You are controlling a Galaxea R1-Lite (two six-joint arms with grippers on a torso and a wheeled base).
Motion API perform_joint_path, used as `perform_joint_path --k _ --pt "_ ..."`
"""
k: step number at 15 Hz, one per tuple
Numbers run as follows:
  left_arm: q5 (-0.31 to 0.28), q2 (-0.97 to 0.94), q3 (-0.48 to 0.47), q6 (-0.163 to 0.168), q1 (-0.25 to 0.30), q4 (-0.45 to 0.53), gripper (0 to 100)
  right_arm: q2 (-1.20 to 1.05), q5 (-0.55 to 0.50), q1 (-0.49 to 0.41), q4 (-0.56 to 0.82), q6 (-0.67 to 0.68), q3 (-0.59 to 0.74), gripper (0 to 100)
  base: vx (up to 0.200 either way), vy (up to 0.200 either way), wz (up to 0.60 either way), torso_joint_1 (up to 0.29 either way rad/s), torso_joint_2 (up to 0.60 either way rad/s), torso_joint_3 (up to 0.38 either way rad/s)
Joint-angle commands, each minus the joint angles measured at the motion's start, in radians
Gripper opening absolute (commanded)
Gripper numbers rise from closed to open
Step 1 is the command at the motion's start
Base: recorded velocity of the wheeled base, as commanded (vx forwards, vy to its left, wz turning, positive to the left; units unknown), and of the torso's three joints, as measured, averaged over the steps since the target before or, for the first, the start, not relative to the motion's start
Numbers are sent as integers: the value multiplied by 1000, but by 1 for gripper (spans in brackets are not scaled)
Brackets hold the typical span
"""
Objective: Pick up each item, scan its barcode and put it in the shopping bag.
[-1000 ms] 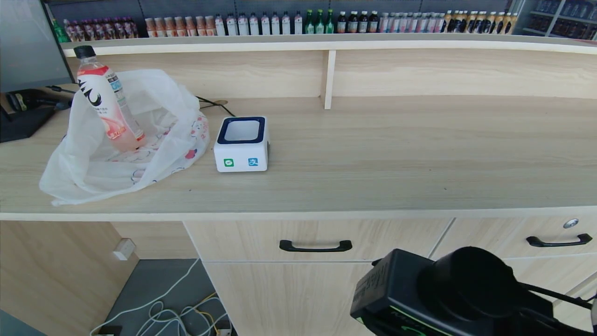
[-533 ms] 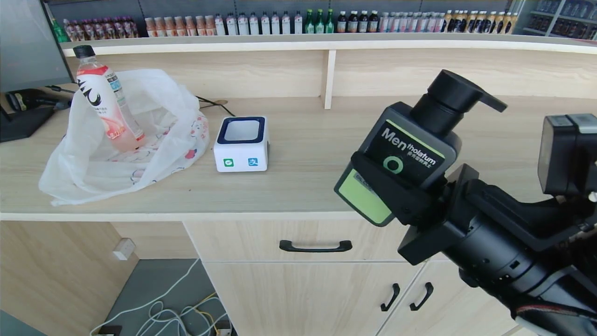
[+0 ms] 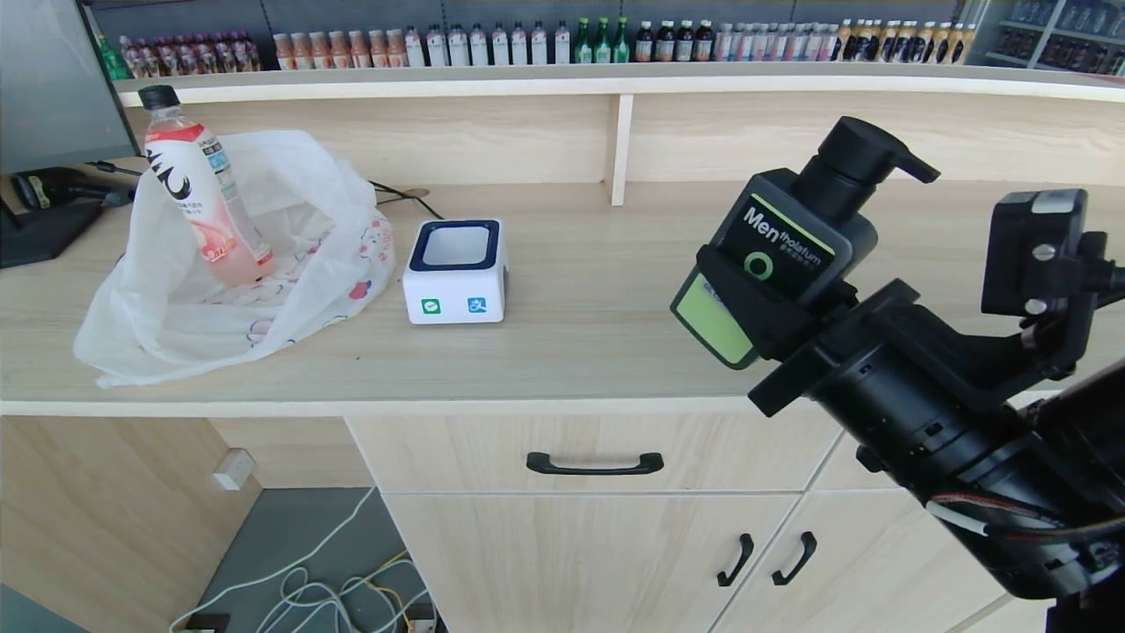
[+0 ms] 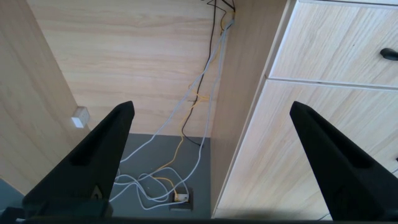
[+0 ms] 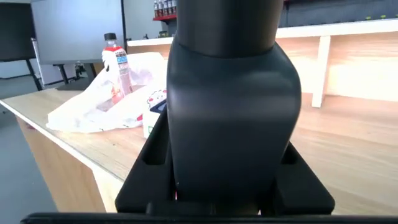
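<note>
Found pump bottle [image 3: 795, 242] raised from below counter [image 3: 615, 290] edge within the last second, now tilted above the counter's right part, well apart from scanner [image 3: 455, 271]. Judged pick complete, scan and shopping bag [image 3: 167, 338] pending. Found right pincer [image 3: 747, 303] clenched on bottle body; left pincer [image 4: 208, 109] spread wide, holding nothing.

**Robot body: all matte black, few bright details**

Right arm [image 3: 914, 413] is matte black plastic and metal, thick and round, with stepped rings on the wrist section [image 3: 879, 387]. A boxy black camera box [image 3: 1030, 251] sits on an angular bracket, grey strip on top, with silver screws [image 3: 1042, 252] on its face. Thin red and white wires [image 3: 971, 514] run along the forearm shell. Right pincer [image 3: 773, 321] is black, flat-sided and blocky. Left pincer [image 4: 211, 162] has two plain black fingers [image 4: 93, 162], wedge-shaped, tapering to narrow tips, no markings.
</note>
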Motion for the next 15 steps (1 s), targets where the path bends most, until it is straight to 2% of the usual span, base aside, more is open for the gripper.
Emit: perform_joint_path --k 1,3,13,15 --pt "0 0 0 4 0 0 100 3 -1 -21 -3 0 5 0 0 0 0 0 0 0" --pt "0 0 0 -1 0 0 100 2 0 -50 -3 3 -18 0 0 0 0 0 0 0" --pt "0 0 0 -4 0 0 100 -12 0 -55 -3 6 -27 0 0 0 0 0 0 0" --pt "0 0 0 -9 0 0 100 -5 0 -59 -3 7 -31 0 0 200 0 0 2 2"
